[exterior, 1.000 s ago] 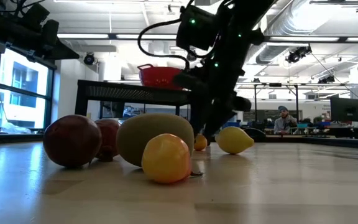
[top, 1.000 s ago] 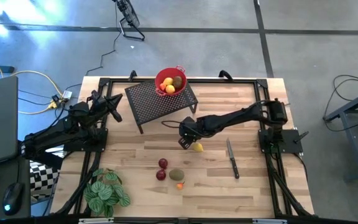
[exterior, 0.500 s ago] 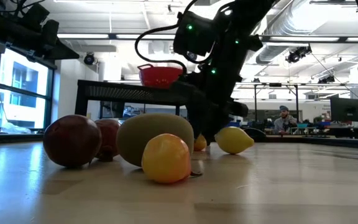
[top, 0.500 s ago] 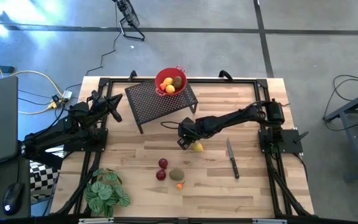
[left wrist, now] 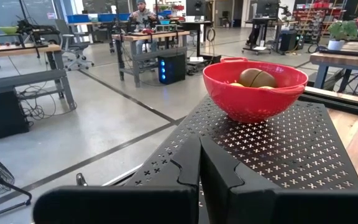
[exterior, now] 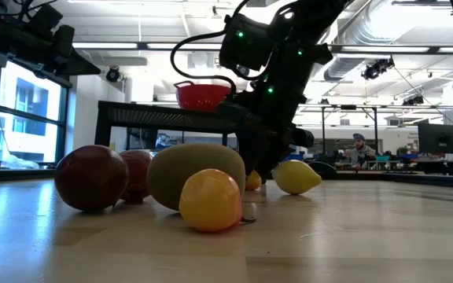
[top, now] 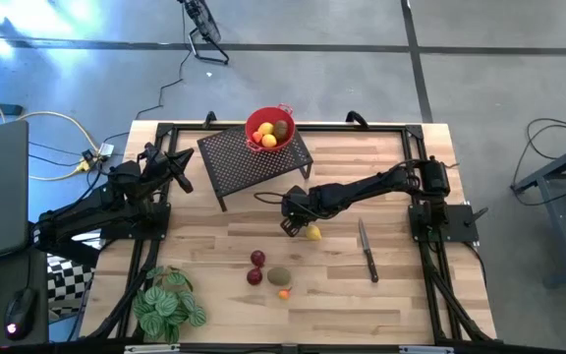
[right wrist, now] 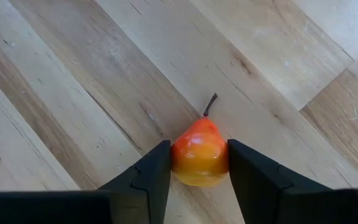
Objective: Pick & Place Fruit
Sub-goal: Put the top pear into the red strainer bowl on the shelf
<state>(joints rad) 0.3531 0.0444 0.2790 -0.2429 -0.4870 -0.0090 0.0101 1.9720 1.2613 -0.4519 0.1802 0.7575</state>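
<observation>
- Fruit: a small orange pear-shaped piece (right wrist: pixel 199 157) with a stem sits on the table (top: pixel 401 295) near its middle, touching both fingers of the right gripper (right wrist: pixel 197 171), which clasps it.
- A yellow lemon (top: pixel 313 233) lies just beside that gripper at 4 o'clock.
- Two dark red balls (top: pixel 255 267), an olive oval (top: pixel 279 277) and a tiny orange one (top: pixel 284 293) cluster at 7 o'clock from the gripper.
- More fruit fills the red bowl (top: pixel 255 120) on the black rack (top: pixel 234 162).
- The left gripper (left wrist: pixel 199 163) waits with fingers pressed together at the table's left edge.

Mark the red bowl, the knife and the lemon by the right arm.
red bowl (top: pixel 269 129): high view, near rim.
knife (top: pixel 367 249): high view, where blade meets handle.
lemon (top: pixel 313 233): high view, centre of its yellow skin.
</observation>
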